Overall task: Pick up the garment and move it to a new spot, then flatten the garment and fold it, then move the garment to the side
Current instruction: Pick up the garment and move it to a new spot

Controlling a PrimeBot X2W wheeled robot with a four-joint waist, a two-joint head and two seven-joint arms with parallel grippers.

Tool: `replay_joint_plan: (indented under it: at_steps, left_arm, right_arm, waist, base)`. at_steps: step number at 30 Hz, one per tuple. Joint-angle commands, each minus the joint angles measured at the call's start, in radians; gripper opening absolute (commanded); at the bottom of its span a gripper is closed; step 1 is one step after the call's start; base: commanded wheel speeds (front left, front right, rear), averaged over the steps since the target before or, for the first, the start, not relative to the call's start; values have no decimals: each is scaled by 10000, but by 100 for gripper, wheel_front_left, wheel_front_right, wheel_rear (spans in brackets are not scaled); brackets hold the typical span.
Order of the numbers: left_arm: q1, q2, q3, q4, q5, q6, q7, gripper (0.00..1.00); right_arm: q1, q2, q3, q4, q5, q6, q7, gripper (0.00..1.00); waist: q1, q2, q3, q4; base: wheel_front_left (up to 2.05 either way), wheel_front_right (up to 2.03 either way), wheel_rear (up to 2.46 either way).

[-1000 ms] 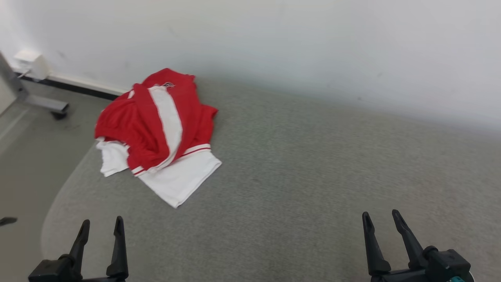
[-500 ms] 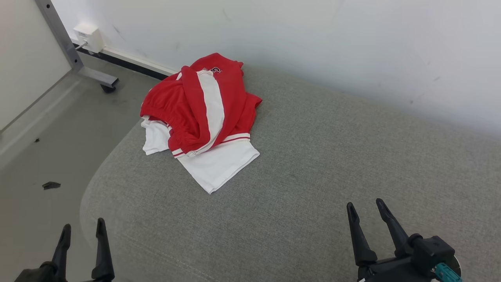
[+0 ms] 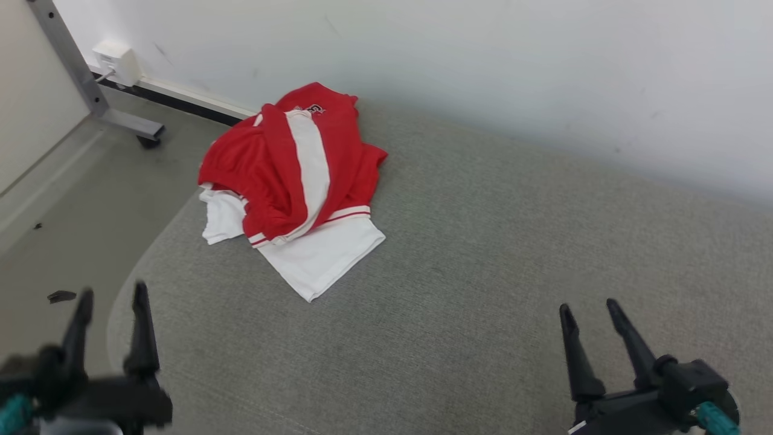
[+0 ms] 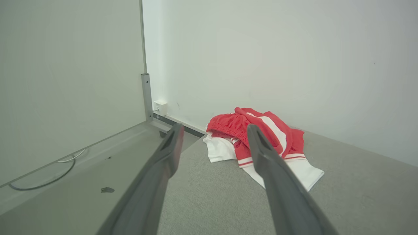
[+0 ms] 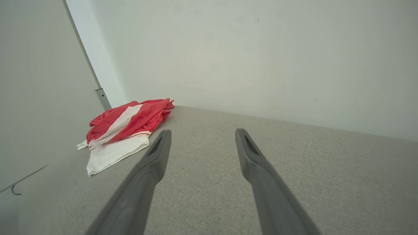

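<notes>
The garment [image 3: 290, 181] is a crumpled red and white piece with a white stripe, heaped at the far left corner of a grey fabric surface [image 3: 483, 272]. In the left wrist view the garment [image 4: 261, 137] lies ahead, well beyond the fingertips. In the right wrist view the garment [image 5: 124, 130] sits far off to the left. My left gripper [image 3: 112, 293] hangs open over the surface's near left edge, nothing between its fingers. My right gripper [image 3: 590, 307] stands open at the near right, well away from the garment.
A white wall [image 3: 483, 72] runs along the back of the surface. On the left, the floor [image 3: 54, 223] holds a metal frame leg with a castor [image 3: 145, 140], a small white box [image 3: 115, 60] on the wall and a dark scrap [image 3: 60, 296].
The head camera has swung about, shifting the whole picture. My left gripper has risen higher in the view and is blurred with motion. The garment lies as before.
</notes>
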Motion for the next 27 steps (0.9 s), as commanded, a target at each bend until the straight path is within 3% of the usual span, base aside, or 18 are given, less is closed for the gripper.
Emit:
replay_joint_plan:
  at_steps: [1,16,27]
  left_arm:
    - [-717,144,36,-18,-186,-108,57,100]
    - [-5844,1622,338,1110,-845,-791,1012,100]
    - [-7886,2590,357,3655,-1149,-1000,1704,100]
  right_arm:
    - [-175,-168,-118,-141,-110,-21,75,100]
    - [-1103,-560,-1548,-1271,-467,-21,288,100]
    - [-1242,-487,-2035,-1705,-572,-21,283,100]
  waist:
    - [1,0,854,-889]
    - [1,0,3701,-3443]
    - [1,0,4450,-4310]
  base:
    - [0,0,0]
    - [0,0,0]
    - [0,0,0]
